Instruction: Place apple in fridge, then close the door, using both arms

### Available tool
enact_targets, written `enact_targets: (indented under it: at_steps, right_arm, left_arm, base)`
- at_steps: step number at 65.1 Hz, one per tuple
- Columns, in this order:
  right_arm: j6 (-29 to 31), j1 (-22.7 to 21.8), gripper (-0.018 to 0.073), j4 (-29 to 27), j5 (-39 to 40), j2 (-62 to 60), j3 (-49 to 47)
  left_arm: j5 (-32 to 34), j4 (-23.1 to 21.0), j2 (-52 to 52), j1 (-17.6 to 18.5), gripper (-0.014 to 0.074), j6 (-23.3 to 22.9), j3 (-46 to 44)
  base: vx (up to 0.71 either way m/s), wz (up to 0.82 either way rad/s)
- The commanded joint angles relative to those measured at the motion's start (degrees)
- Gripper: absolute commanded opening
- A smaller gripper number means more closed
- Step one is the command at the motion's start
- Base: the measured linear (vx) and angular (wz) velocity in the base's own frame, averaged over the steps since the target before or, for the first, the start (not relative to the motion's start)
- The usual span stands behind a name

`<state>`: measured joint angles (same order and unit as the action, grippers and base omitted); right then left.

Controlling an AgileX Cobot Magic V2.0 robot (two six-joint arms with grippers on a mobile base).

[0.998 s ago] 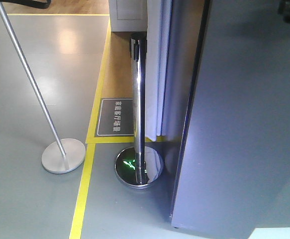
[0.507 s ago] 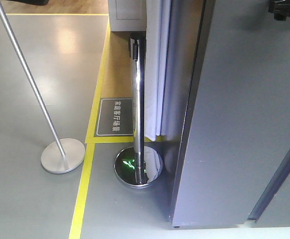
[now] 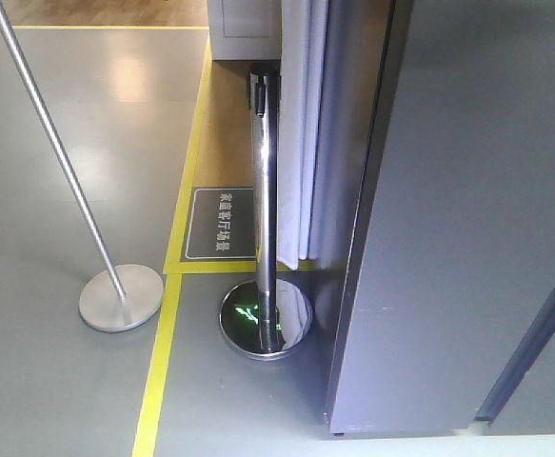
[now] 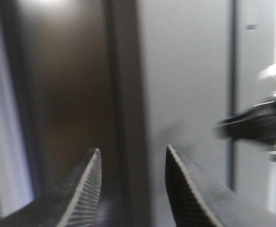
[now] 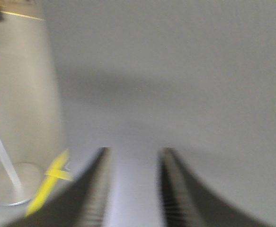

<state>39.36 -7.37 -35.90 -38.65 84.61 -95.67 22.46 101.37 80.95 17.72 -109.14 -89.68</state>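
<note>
Grey panel fills nearly everything here: the fridge (image 3: 448, 238) stands tall at the right of the front view, its dark matte side running floor to top, with a chrome stanchion post (image 3: 266, 209) just beside it and a second, leaning pole (image 3: 53, 162) well off to the left on the grey floor (image 3: 58, 381). No white interior shows anywhere, and the apple is nowhere in sight, so one would judge it already inside, though the pictures cannot confirm that. The left gripper (image 4: 133, 189) has its fingers spread apart, nothing between them, and it points straight at a dark vertical seam that may be the edge of the door (image 4: 190, 94); the pale panel lies ahead and to its right, long axis upright. The right gripper (image 5: 130, 189) also shows its fingers parted and empty, facing a flat grey surface through heavy blur, with a yellow floor line (image 5: 48, 184) down to its left. Which arm sits nearer the panel cannot be told. Whether the door is fully shut is also uncertain; if not, a push square against that upright face would be the likely call.
</note>
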Motion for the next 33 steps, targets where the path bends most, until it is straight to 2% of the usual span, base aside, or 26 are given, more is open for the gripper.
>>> enact_targets:
  at_steps: [1,8,13,23,33]
  right_arm:
    - [4.9,-0.1,-0.0017,-6.9,-2.7,-5.8,-1.8]
    - [9.2,-0.1,-0.0010,-13.3,-7.7,-9.9,-1.7]
    - [10.5,-0.1,-0.0006,-16.0,-12.0,-12.3,-1.7]
    - [11.5,-0.1,-0.0005,-16.4,-17.5,-15.7,-1.7]
    - [11.7,-0.1,-0.0004,-16.5,-18.5,-19.0,0.4]
  left_arm:
    - [-1.9,1.2,-2.0,-3.0,0.0279,-0.8,-1.7]
    - [-1.7,1.2,-2.6,-6.9,0.0220,-0.8,-0.3]
    - [-1.7,1.2,-3.8,-9.8,0.0152,-1.0,2.2]
    - [-1.2,1.2,-8.6,-14.5,0.0003,-1.8,10.5]
    - [-1.0,1.2,-14.9,-16.4,-0.0008,-1.8,20.0]
  base:
    - [0.00,0.00]
    - [0.00,0.00]
    - [0.00,0.00]
    - [0.00,0.00]
    - [0.00,0.00]
